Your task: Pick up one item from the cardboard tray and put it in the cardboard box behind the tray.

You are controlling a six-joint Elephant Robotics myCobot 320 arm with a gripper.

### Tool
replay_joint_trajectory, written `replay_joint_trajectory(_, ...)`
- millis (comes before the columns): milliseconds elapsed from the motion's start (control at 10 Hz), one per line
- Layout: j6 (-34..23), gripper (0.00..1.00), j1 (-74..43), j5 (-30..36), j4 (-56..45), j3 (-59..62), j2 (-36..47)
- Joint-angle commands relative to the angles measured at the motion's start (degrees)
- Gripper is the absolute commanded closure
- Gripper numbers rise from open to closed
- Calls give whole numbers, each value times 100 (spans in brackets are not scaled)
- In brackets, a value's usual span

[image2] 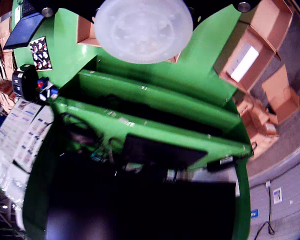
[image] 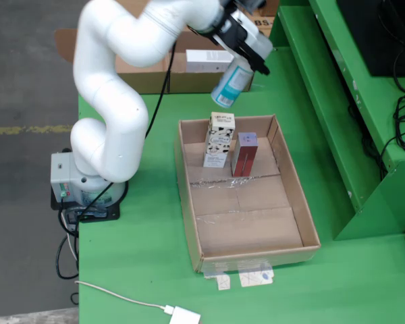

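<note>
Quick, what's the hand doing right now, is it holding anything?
Hand: closed on a light blue can, held tilted in the air behind the cardboard tray.

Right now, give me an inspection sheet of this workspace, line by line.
Surface: green table, bare around the tray.
Job's things: open cardboard tray holding a cow-print carton and a red box, both upright at its far end; cardboard box behind it with a white pack inside.
Clutter: taped paper scraps at the tray's near edge.
Grippers: gripper carrying a pale blue can above the table, between tray and box.
Cables: white cable with plug in front; black cables at the arm's base.
Surroundings: green shelving on the right of the fixed view.
</note>
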Motion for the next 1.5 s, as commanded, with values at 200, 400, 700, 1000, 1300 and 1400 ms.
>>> replay_joint_trajectory(200, 432, 100, 4784, -469, -1549, 193, 881)
replay_joint_trajectory(400, 119, 100, 5275, -446, -1081, 193, 235)
replay_joint_trajectory(700, -172, 100, 5698, -337, -344, 193, -665)
replay_joint_trajectory(1000, -684, 100, 5883, -289, 863, 193, -1678)
replay_joint_trajectory(1300, -1258, 100, 6365, -263, 1885, 193, -2563)
replay_joint_trajectory(1400, -1258, 100, 6365, -263, 1885, 193, -2563)
